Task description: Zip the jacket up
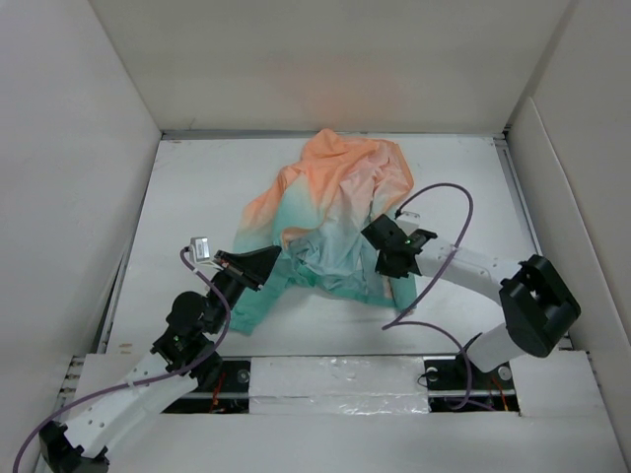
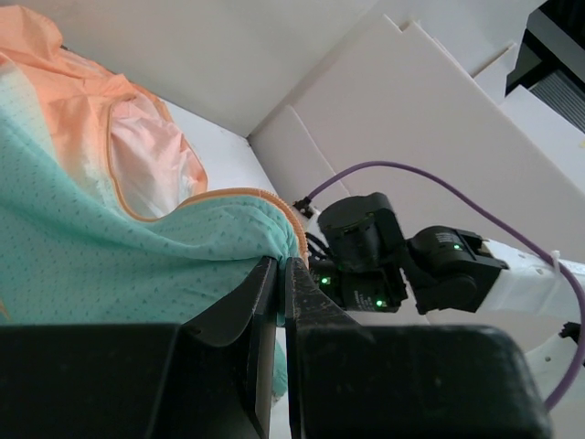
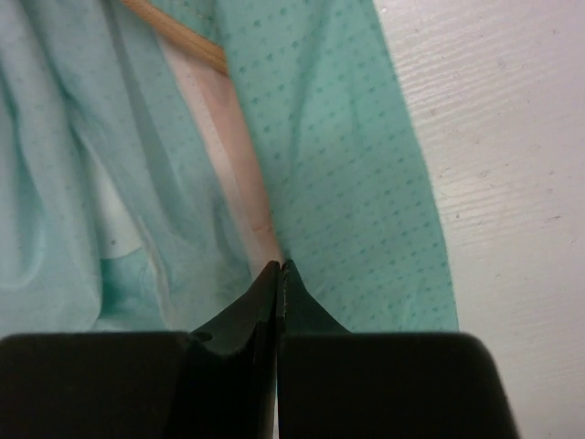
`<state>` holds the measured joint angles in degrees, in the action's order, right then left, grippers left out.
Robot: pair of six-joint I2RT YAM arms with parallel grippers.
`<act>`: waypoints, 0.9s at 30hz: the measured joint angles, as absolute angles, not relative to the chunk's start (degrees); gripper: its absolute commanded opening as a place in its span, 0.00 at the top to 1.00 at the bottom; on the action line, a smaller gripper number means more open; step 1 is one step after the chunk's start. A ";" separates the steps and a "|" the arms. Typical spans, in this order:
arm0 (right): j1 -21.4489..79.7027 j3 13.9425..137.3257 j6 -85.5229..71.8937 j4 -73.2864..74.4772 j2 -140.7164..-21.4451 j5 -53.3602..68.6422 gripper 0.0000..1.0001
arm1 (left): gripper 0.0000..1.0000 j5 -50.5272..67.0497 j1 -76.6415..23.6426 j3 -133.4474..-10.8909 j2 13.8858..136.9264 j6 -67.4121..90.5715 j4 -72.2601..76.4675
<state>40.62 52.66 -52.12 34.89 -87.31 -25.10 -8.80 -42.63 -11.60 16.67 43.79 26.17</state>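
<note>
The jacket (image 1: pixel 335 202) lies crumpled in the middle of the table, orange at the far end, teal near me. My left gripper (image 1: pixel 268 264) is shut on the jacket's teal edge at its left side; in the left wrist view (image 2: pixel 281 263) the teal cloth (image 2: pixel 110 247) with its orange zipper edge (image 2: pixel 291 219) runs into the closed jaws. My right gripper (image 1: pixel 386 258) is shut but empty over the teal cloth at the right side; in the right wrist view (image 3: pixel 279 267) the jaws hover over the cloth (image 3: pixel 338 165) next to a pale orange strip.
White walls (image 1: pixel 89 197) box in the table on three sides. A purple cable (image 1: pixel 444 197) loops above the right arm. The right arm's wrist (image 2: pixel 393 256) shows close in the left wrist view.
</note>
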 measured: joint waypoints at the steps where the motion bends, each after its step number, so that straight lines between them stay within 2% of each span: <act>1: 40.91 52.69 -51.75 34.59 -86.56 -24.88 1.00 | 1.00 -8.84 -42.63 -11.60 16.67 43.77 25.98; 3: 41.74 53.17 -51.13 34.46 -84.93 -24.80 0.82 | 1.00 -8.97 -42.63 -11.60 16.67 43.77 25.65; 6: 42.22 54.48 -50.98 34.30 -84.01 -25.45 0.49 | 1.00 -9.04 -42.63 -11.60 16.67 43.77 25.43; 7: 42.02 54.52 -51.18 34.24 -84.01 -25.98 0.44 | 1.00 -9.04 -42.63 -11.60 16.69 43.77 25.43; 16: 30.74 49.91 -47.70 33.15 -83.99 -24.86 0.46 | 1.00 -10.46 -42.63 -11.92 14.09 43.57 22.63; 23: 32.51 53.32 -43.99 32.45 -87.42 -23.09 0.43 | 1.00 -10.50 -42.63 -11.92 14.66 43.55 22.92; 26: 33.01 53.32 -43.20 32.34 -87.72 -22.35 0.53 | 1.00 -10.50 -42.63 -11.92 15.31 43.55 23.07; 27: 32.77 53.32 -43.05 32.23 -87.96 -22.20 0.60 | 1.00 -10.50 -42.63 -11.92 15.44 43.53 23.07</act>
